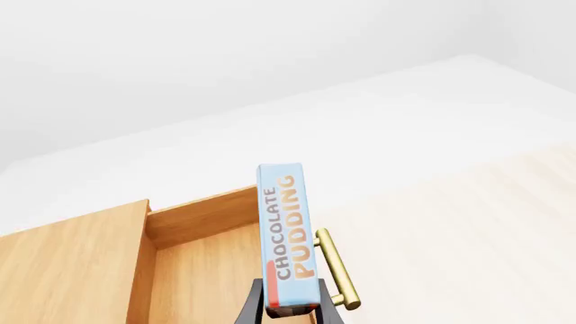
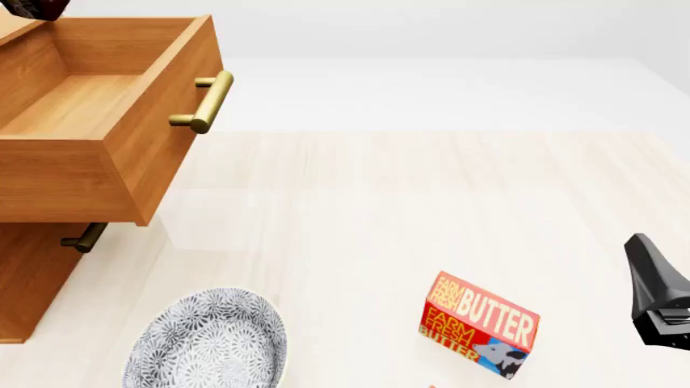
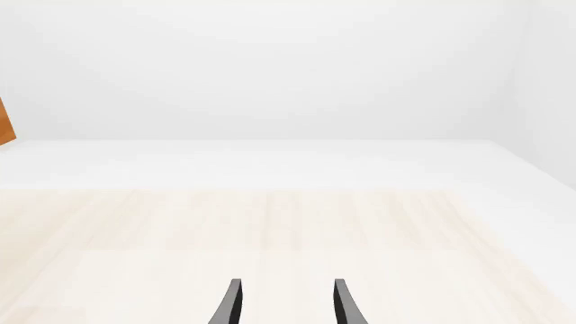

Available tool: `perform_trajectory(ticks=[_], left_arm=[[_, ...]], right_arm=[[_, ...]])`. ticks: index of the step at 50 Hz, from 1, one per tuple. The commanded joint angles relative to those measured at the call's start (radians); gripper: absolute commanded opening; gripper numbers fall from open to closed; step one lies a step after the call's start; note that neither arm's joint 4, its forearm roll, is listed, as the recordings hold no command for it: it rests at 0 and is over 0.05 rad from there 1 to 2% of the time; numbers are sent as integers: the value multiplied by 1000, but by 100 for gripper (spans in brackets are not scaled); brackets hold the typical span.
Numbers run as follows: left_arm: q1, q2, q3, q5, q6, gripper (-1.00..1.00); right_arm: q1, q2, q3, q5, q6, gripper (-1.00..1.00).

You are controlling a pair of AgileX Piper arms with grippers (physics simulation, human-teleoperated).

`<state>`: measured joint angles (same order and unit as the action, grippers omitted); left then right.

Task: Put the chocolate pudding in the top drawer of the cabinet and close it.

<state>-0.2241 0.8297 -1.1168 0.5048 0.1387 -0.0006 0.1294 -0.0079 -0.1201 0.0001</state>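
Left gripper: the left gripper (image 1: 290, 312) was clamped on the chocolate pudding (image 1: 287, 237), its dark fingers pinching the box's lower end from both sides, seen only in the left wrist view. In the front view just a dark scrap of the arm showed at the far-left top corner.
Left arm pose: held high, the wrist camera looked down past the box into the open drawer, so the gripper hung above the drawer's front edge.
Chocolate pudding: held upright on end in the air, its light blue lettered face toward the wrist camera, just above the top drawer's front panel and beside the brass handle (image 1: 335, 268). It was not resting inside the drawer.
Top drawer: the top drawer (image 2: 108, 121) stood pulled out, its bare wooden floor showing, its handle pointing right.
Cabinet: the cabinet (image 2: 27, 275) sat at the left of the table (image 2: 377, 202), with the lower drawer's handle (image 2: 83, 238) visible under the open drawer.
Right gripper: the right gripper (image 3: 285, 304) had its two fingers spread apart with nothing between them, low at the near right, well apart from the cabinet.
Other things: a red butter box (image 2: 477, 324) lay near the middle-right; a patterned grey plate (image 2: 205, 352) lay at the near left.
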Motion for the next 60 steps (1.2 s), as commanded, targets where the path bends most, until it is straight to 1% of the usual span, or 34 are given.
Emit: perform_trajectory(ticks=[1, 8, 19, 29, 34, 39, 41, 48, 60], left_arm=[[42, -15, 5, 52, 7, -100], [78, -18, 4, 82, 11, -100], [99, 0, 14, 94, 13, -100], [94, 41, 29, 82, 9, -100], [101, 62, 20, 94, 9, -100], [109, 72, 26, 86, 13, -100], [108, 77, 31, 79, 3, -100], [134, 77, 45, 64, 4, -100], [146, 93, 60, 46, -1, -100]], right_arm=[[0, 0, 0, 0, 0, 100], [0, 0, 0, 0, 0, 100], [0, 0, 0, 0, 0, 100], [0, 0, 0, 0, 0, 100], [0, 0, 0, 0, 0, 100], [0, 0, 0, 0, 0, 100], [0, 0, 0, 0, 0, 100], [0, -1, 0, 0, 0, 100], [0, 0, 0, 0, 0, 100]])
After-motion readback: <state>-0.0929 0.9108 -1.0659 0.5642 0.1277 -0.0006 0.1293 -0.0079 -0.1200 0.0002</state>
